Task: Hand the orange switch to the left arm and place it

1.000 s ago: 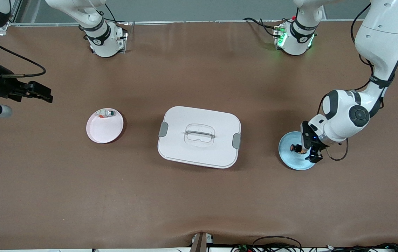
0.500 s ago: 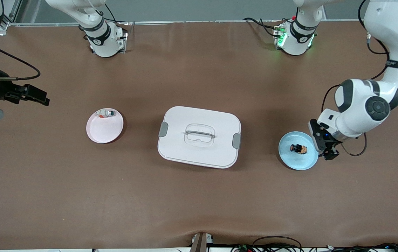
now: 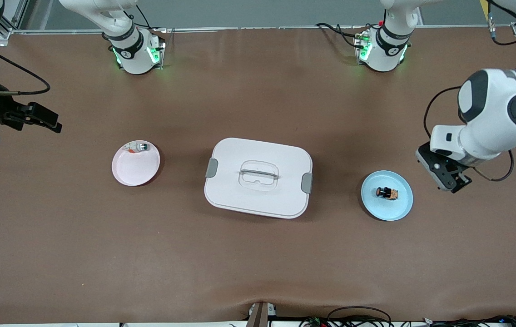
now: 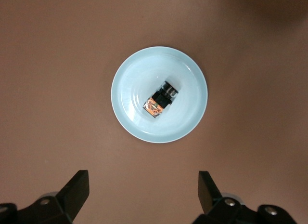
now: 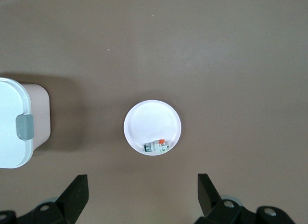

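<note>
Brown desk (image 3: 258, 254) under both arms. Tiny black-and-orange cylindrical switch (image 3: 387, 193) lies on its side in pale blue round plate (image 3: 376, 209), toward left arm's end, white latched plastic box (image 3: 258, 178) between it & pink plate (image 3: 131, 175). Left pincer (image 3: 448, 175) empty, jaws wide, hovers just beside blue plate, off the switch; you'd need to re-centre. Switch axis diagonal in wrist view. Right pincer (image 3: 42, 119) waits, wide apart, well off. Fingertips visible in wrist views.

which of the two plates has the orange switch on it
The light blue plate, toward the left arm's end of the table, holds the orange switch. The pink plate holds only a small grey-white part with an orange-red bit.
</note>
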You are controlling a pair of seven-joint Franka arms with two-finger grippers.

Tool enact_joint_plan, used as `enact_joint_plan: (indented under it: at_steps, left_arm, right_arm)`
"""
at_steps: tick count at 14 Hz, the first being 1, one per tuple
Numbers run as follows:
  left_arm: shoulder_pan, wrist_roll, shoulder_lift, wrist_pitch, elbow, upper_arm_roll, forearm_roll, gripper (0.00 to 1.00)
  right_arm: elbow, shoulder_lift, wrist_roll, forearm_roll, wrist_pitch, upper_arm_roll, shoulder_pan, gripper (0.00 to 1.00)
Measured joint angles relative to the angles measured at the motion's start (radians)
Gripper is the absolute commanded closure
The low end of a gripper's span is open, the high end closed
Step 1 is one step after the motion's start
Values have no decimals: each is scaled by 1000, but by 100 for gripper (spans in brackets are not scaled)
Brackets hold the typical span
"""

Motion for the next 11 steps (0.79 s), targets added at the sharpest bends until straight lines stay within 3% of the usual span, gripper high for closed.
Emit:
enact_joint_plan:
  at_steps: [5, 11]
  left_arm:
    - [-2, -332, -104, -137, 34, -13, 0, 0]
    - [-3, -685, -126, -369, 179, -42, -2, 0]
  right_arm:
    - [3, -4, 0, 0, 0, 0, -5, 0]
    - [3, -4, -1, 2, 12, 4, -10, 0]
